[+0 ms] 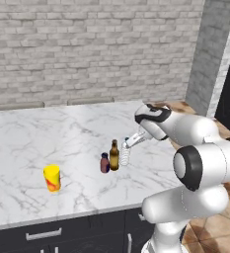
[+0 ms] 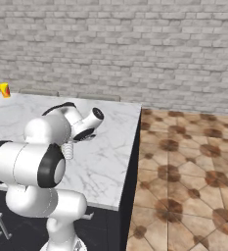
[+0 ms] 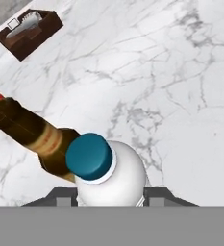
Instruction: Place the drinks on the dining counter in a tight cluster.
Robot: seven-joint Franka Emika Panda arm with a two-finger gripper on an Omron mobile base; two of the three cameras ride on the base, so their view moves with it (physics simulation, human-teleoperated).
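At the bench's (image 1: 62, 133) near right part, the white arm reaches forward and down, its claw (image 1: 130, 143) closed about the water bottle (image 1: 125, 154) just under the cap, finger tips flanking its shoulders in the hand view. Three drinks stand touching in a row: water bottle, brown bottle (image 1: 114, 155), maroon container (image 1: 104, 162). Left stands one yellow cup (image 1: 52, 178); farther off, one dark wooden box (image 3: 31, 31)
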